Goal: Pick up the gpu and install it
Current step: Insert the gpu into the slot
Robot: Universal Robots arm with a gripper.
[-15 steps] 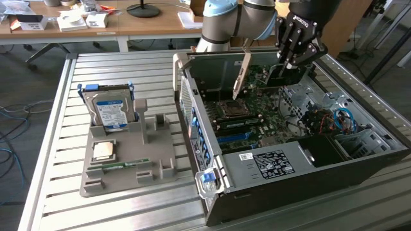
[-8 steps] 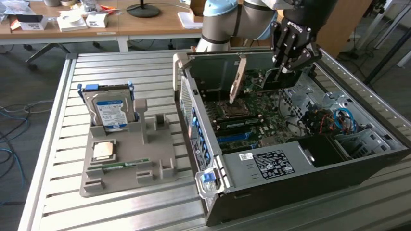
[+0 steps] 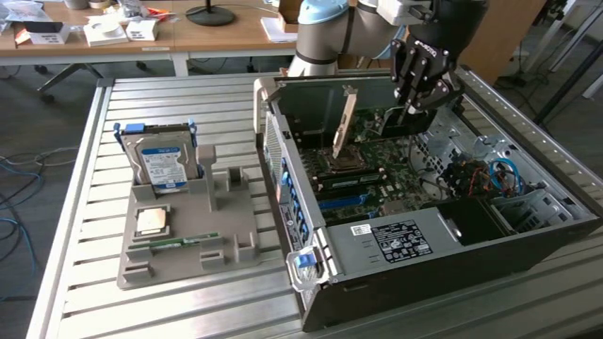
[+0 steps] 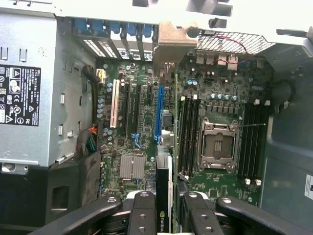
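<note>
The gpu [image 3: 345,123] stands on edge inside the open computer case [image 3: 527,233], with its metal bracket toward the case's rear wall. In the wrist view the gpu [image 4: 163,171] is seen edge-on, a thin dark card with a logo. It runs across the motherboard [image 4: 137,127] just beside the long blue slot [image 4: 159,112]. My gripper [image 3: 412,111] reaches down into the case at the card's inner end. Its black fingers [image 4: 142,205] sit on either side of the card, so my gripper [image 4: 164,208] is shut on it. I cannot tell whether the card is seated in a slot.
A grey power supply [image 3: 396,236] fills the case's near end. The processor socket [image 4: 217,142] and memory slots lie next to the card. At the exterior view's left, a grey holder [image 3: 188,233] carries a blue-labelled hard drive [image 3: 165,162], a processor chip [image 3: 151,220] and a green memory stick [image 3: 174,245].
</note>
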